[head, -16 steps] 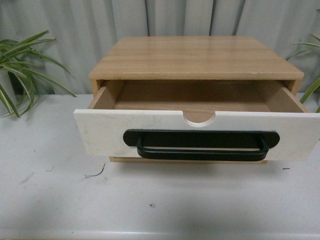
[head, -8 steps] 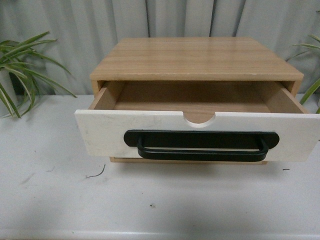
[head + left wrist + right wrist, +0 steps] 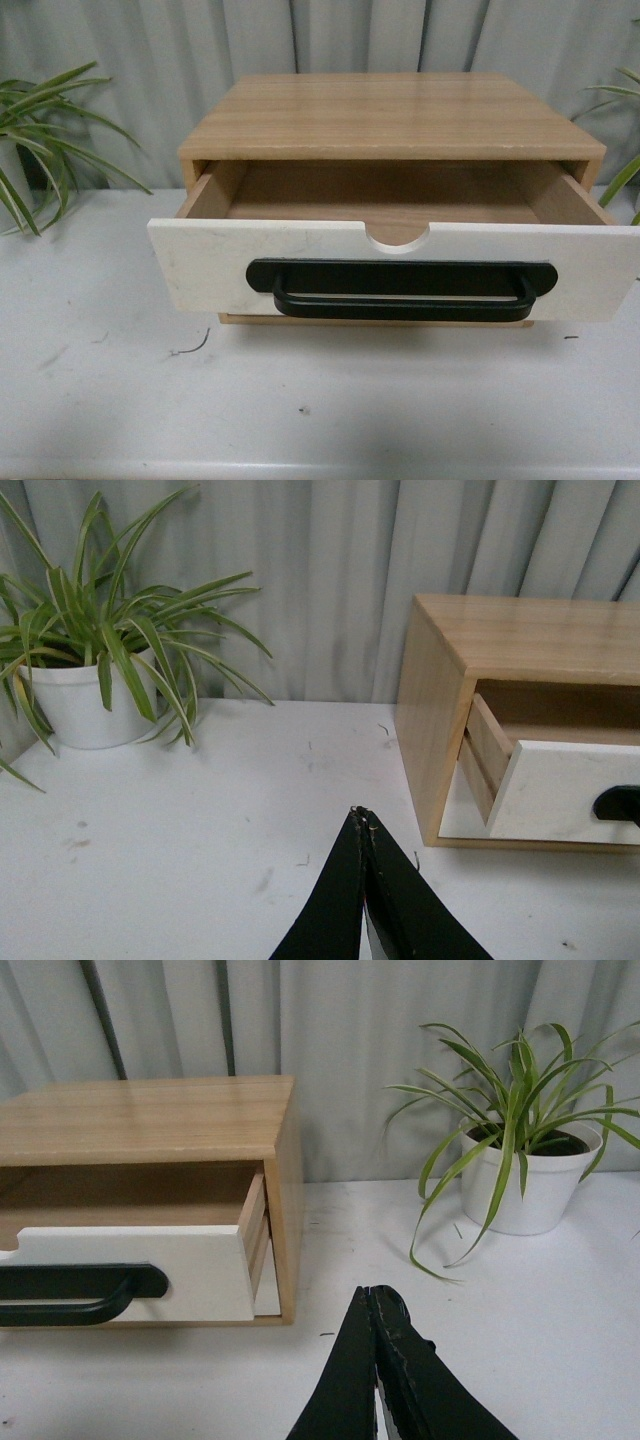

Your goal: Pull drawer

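drawer (image 3: 200, 262) already out from cabinet (image 3: 392, 115) at table middle, handle (image 3: 400, 290) running crosswise. left gripper (image 3: 361, 815) and right gripper (image 3: 372, 1295) both pressed together, flanking, neither clearly nearer.

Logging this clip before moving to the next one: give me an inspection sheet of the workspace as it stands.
Surface: white table, scuffed, a few dark specks.
Job's things: drawer pulled well out of the wooden cabinet; black bar handle free, nothing gripping it; inside of the drawer looks empty.
Clutter: nothing seen beyond small debris.
End effectors: left end effector shut, over the table left of the cabinet; right end effector shut, over the table to its right; neither touches the drawer.
Cables: nothing seen.
Surroundings: grey curtain behind; potted plant on the left, another potted plant on the right.
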### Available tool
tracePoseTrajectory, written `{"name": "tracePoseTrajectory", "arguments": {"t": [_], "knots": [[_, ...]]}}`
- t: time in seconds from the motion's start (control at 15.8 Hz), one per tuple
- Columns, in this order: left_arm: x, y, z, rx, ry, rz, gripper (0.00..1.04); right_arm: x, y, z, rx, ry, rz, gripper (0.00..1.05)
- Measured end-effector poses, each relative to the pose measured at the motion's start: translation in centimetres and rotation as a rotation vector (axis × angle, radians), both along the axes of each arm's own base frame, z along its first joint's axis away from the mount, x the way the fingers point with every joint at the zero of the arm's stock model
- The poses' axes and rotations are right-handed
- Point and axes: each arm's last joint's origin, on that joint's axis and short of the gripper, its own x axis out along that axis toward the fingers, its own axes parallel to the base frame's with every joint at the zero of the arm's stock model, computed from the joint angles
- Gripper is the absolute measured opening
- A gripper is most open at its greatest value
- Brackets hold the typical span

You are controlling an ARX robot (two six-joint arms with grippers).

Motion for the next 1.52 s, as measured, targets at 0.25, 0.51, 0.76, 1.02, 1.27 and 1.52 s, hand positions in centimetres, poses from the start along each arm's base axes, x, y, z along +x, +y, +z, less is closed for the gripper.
{"name": "tracePoseTrajectory", "arguments": {"t": [0.25,0.51,0.76,1.02,1.27,1.52], "knots": [[0.0,0.0,0.0,0.0,0.0,0.0,0.22,0.0,0.0,0.0,0.0,0.0,0.0,0.17],[0.0,0.0,0.0,0.0,0.0,0.0,0.56,0.0,0.0,0.0,0.0,0.0,0.0,0.52],[0.0,0.0,0.0,0.0,0.0,0.0,0.99,0.0,0.0,0.0,0.0,0.0,0.0,1.0],[0.0,0.0,0.0,0.0,0.0,0.0,0.98,0.0,0.0,0.0,0.0,0.0,0.0,0.98],[0.0,0.0,0.0,0.0,0.0,0.0,0.98,0.0,0.0,0.0,0.0,0.0,0.0,0.98],[0.0,0.0,0.0,0.0,0.0,0.0,0.98,0.0,0.0,0.0,0.0,0.0,0.0,0.98]]}}
